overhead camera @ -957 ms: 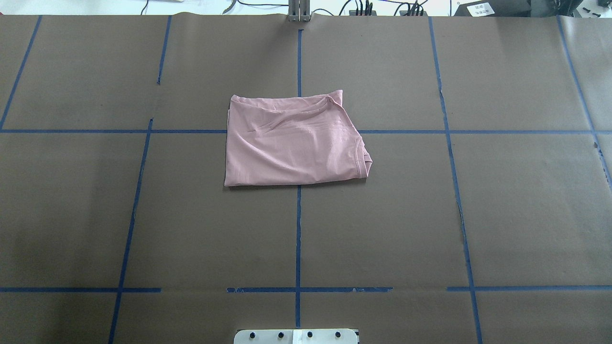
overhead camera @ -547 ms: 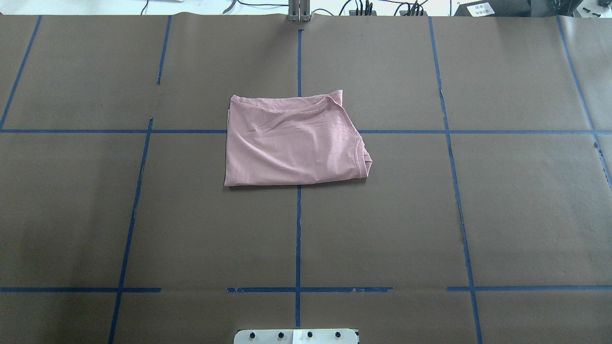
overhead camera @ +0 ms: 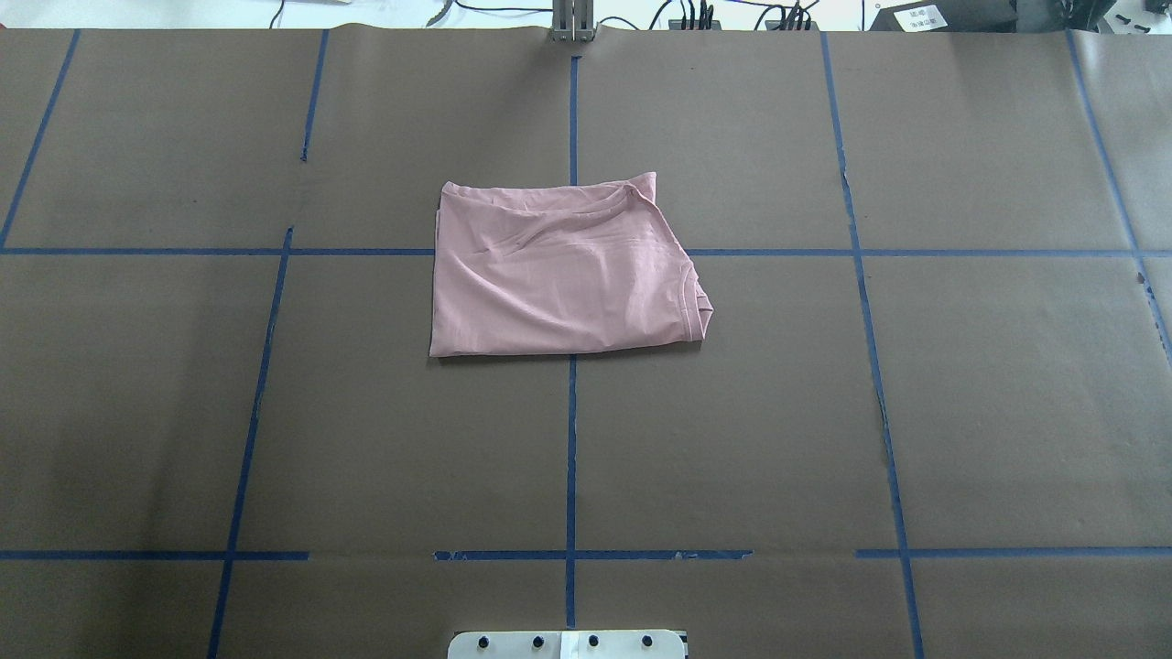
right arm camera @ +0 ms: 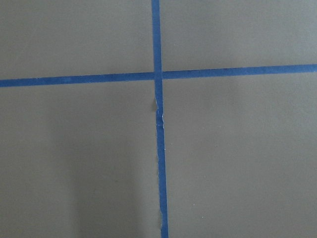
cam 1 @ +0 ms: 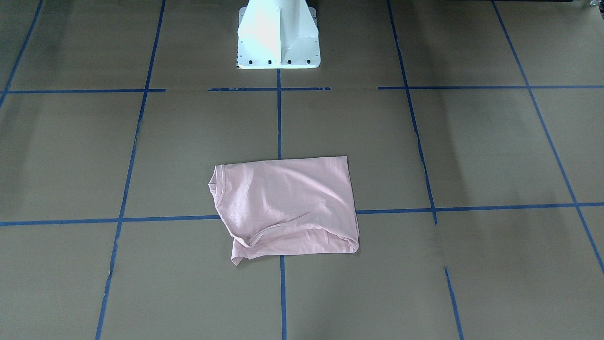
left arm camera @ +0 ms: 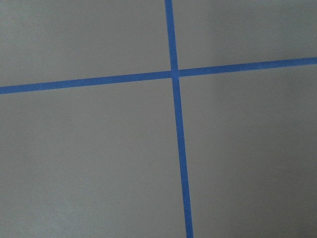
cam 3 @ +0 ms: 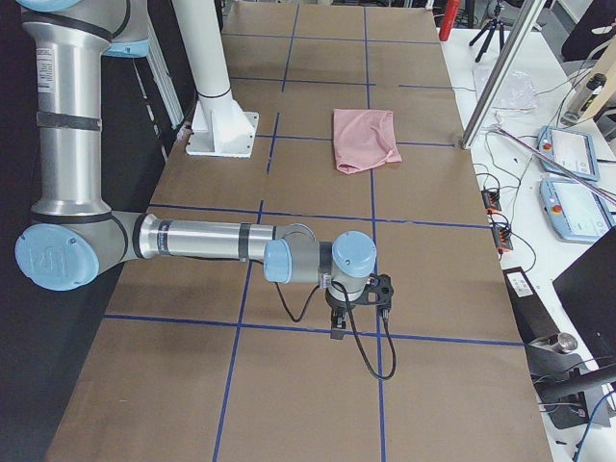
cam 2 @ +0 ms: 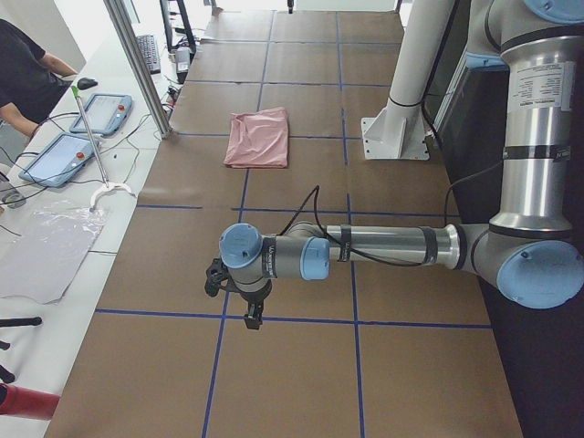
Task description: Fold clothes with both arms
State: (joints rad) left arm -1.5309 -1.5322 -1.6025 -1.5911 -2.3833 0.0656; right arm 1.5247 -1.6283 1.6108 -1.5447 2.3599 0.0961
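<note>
I'm seeing the folded light pink T-shirt (overhead camera: 558, 275) lying mid brown paper-covered counter (overhead camera: 961, 412). The left tool (cam 2: 246, 315) and right tool (cam 3: 337, 327) are hanging over bare counter, well apart from it. Can't tell how far either is opening.

Left arm (cam 2: 383, 246) stretched level across the bench (cam 2: 292, 383) near its near end. Its gripper (cam 2: 248, 315) points down over a blue tape line (cam 2: 164, 313) toward the operators' edge; how the jaws stand is unclear. Pink shirt (cam 2: 259, 137) lies folded flat, well apart, toward the far end. White pedestal (cam 2: 401, 109) at the robot-side edge.
</note>
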